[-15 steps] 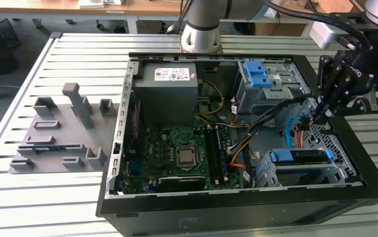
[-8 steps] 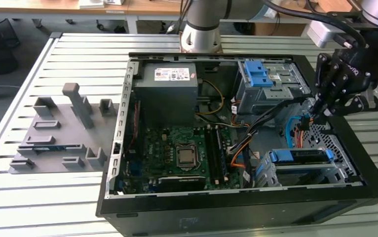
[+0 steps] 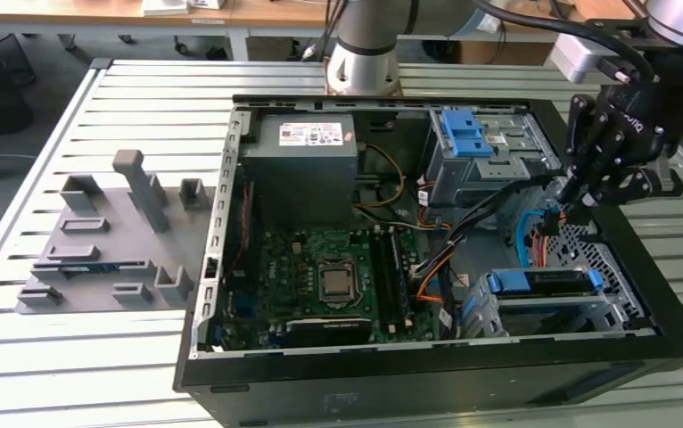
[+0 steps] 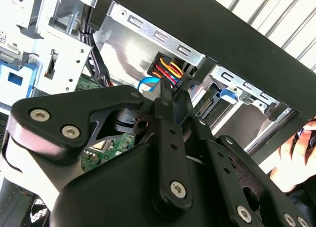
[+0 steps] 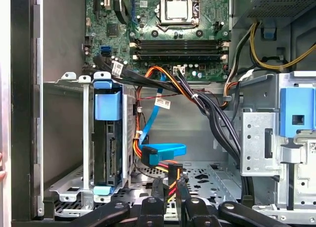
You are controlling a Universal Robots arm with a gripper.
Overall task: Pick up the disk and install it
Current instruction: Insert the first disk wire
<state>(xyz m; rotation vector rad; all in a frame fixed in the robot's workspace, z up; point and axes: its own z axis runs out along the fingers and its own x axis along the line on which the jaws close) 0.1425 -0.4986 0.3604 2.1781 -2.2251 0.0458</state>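
From my remote station I see the arm's hand (image 3: 565, 207) reaching inside the open computer case (image 3: 437, 383), close to its wall on the exterior view's right. The case lies on its side on the slatted worktop (image 3: 80, 374). In both wrist views the hand (image 5: 169, 185) is clenched on a black power connector (image 5: 174, 169) trailing yellow, red and black wires, and the two fingertips pinch it from either side. The second wrist view shows the same grip (image 4: 174, 89) on the connector (image 4: 178, 81) just below the metal rim of the case. The disk (image 3: 538, 283) sits in the metal drive cage (image 3: 555, 312) at the case's near corner on the exterior view's right, its blue carrier frame around it. In the first wrist view it stands on edge in that cage (image 5: 111, 148), apart from the hand. A blue data cable (image 5: 165, 150) hangs between the disk and the gripped connector. A grey fixture (image 3: 110, 241) rests on the worktop beside the case, on the exterior view's left. A person's fingers (image 4: 291, 155) show beyond the case wall in the second wrist view.
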